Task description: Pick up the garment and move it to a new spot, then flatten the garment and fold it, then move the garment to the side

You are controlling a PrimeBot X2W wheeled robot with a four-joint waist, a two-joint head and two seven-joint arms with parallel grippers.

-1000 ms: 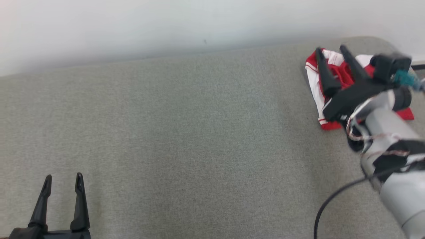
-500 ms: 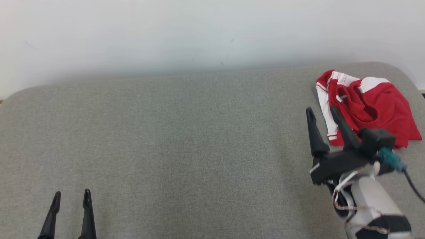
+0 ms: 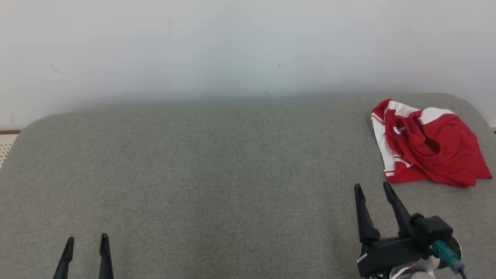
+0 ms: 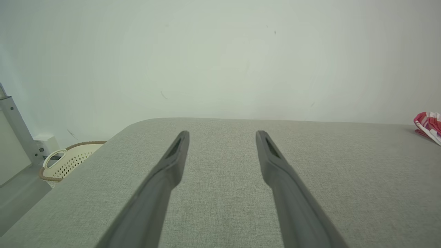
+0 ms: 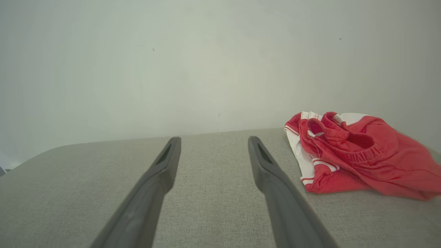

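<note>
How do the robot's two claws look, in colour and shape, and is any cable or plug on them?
Each claw has two long, dark, tapering fingers with pointed tips. The right claw is mounted on a black block that carries a teal plug. The left claw has the same dark fingers.

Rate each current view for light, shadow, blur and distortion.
Head view: soft even light, no glare; the garment is sharp, and a dim shadow band lies on the wall above the table. Left wrist view: the left gripper blurs toward the bottom edge; the table's far edge looks nearly straight. Right wrist view: the right gripper blurs likewise near the lens; the garment is crisp.
</note>
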